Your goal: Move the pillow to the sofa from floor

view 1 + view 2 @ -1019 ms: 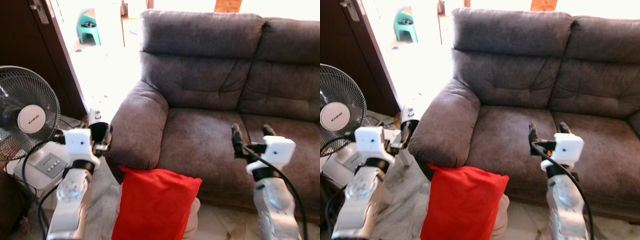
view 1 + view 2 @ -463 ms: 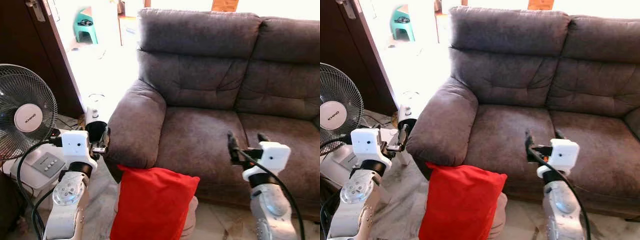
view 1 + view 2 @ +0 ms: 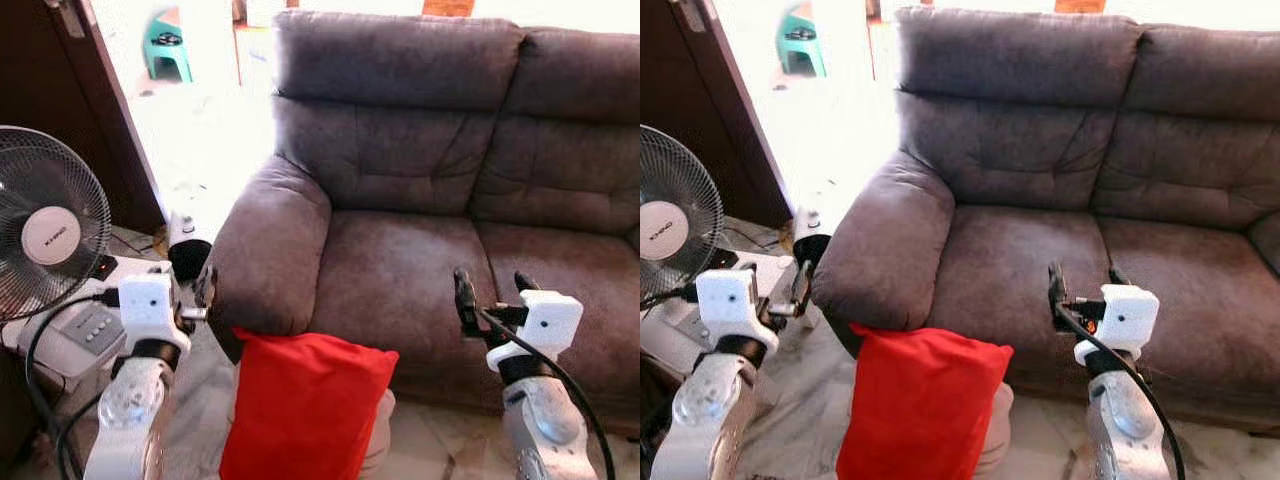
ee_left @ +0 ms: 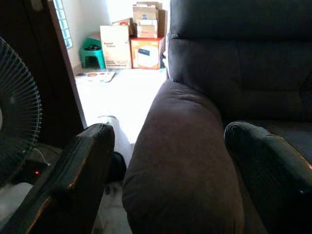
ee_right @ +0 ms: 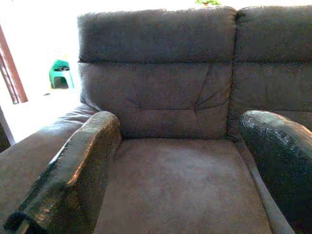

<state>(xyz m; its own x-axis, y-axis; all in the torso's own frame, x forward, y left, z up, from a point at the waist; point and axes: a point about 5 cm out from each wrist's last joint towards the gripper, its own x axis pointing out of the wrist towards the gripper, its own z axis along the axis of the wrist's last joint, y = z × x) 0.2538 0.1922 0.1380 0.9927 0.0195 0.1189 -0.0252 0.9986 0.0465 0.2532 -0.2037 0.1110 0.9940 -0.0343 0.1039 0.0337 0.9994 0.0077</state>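
A red pillow (image 3: 305, 405) stands on the floor, leaning against the front of the grey-brown sofa (image 3: 400, 260) just below its left armrest (image 3: 270, 250). My left gripper (image 3: 200, 290) hovers open beside that armrest, above and left of the pillow; in the left wrist view its fingers (image 4: 73, 180) straddle the armrest (image 4: 180, 161) without touching it. My right gripper (image 3: 493, 290) is open over the front of the seat cushion (image 5: 180, 185), to the right of the pillow and above it. Neither gripper holds anything.
A standing fan (image 3: 45, 235) and a white box with buttons (image 3: 85, 330) crowd the floor at my left. A white cylinder (image 3: 185, 235) stands by the armrest. A dark door (image 3: 60, 100) frames a bright doorway with a green stool (image 3: 170, 50) and cardboard boxes (image 4: 131, 39) beyond.
Both arms have sunk a little, the left gripper dropping lower beside the armrest. The view has shifted slightly. The pillow has stayed where it was.
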